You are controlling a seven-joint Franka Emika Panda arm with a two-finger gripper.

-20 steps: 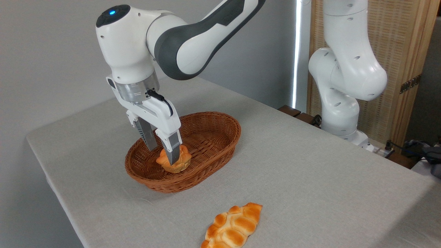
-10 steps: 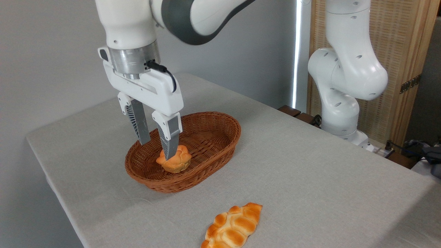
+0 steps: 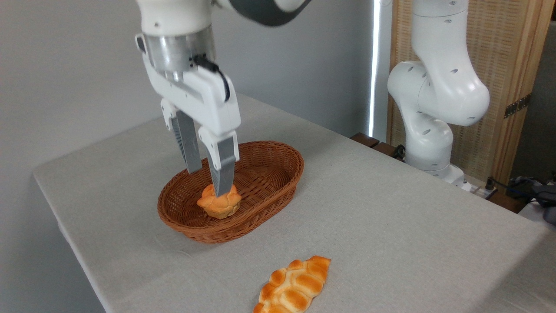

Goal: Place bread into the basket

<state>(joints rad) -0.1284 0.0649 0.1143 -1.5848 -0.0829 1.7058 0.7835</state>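
Note:
The bread [image 3: 220,203], a small round orange-golden bun with a knotted top, rests inside the reddish-brown wicker basket [image 3: 278,163], toward its near-left end. My gripper [image 3: 207,181] hangs above the bun, open, with nothing between its fingers. The nearer finger [image 3: 223,169] overlaps the bun's top in this view, so I cannot tell whether its tip touches the bun; the farther finger [image 3: 189,148] stands over the basket's back rim.
A longer braided golden loaf [image 3: 294,286] lies on the grey tablecloth near the front edge. The arm's white base [image 3: 434,95] stands at the table's right rear. The table's left edge drops off close to the basket.
The gripper rose up and slightly right out of the basket. The bun stays where it was set down.

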